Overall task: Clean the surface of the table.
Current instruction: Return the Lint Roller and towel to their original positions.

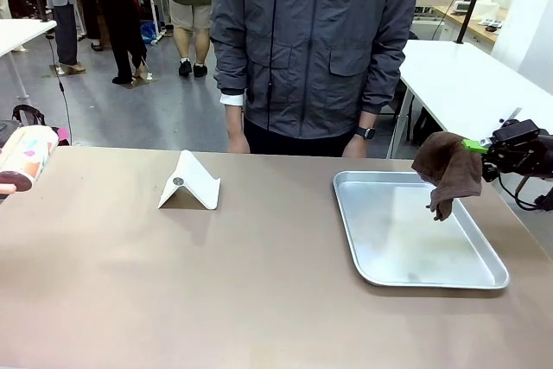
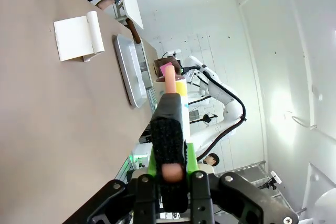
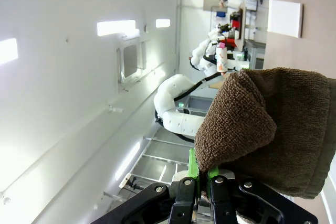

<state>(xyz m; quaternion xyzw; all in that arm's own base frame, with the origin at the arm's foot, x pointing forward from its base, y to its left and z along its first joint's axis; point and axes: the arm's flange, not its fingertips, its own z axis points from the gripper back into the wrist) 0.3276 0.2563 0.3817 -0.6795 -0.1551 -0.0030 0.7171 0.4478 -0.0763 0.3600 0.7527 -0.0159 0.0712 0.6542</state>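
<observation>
Brownish-taupe and matte, the table (image 1: 259, 300) spans the front view, and its top looks dry and bare across the middle, so the wiping seems not yet begun. A person (image 1: 315, 41) in a grey jacket stands at the far edge, at twelve o'clock, hands hanging at the table's rim, probably watching rather than helping.

At about three o'clock on the table lies a shiny metal tray (image 1: 363, 248), flat and with nothing in it. A white folded stand (image 1: 190, 183) sits at roughly ten o'clock from the table's centre, well apart from the tray; it will likely have to be wiped around.

Above the tray's far right corner, at two o'clock, a brown cloth (image 1: 448, 170) hangs limp, clear of the metal. The right gripper (image 1: 472, 145) has its jaws pinched narrow on one bunched corner, green pads pressed into the terry, so the rest drapes free for wiping.

At nine o'clock, off the table's left edge, the left gripper (image 2: 170, 150) is clamped tight on what looks like a patterned bottle (image 1: 28, 157), possibly a cleaner held ready.
</observation>
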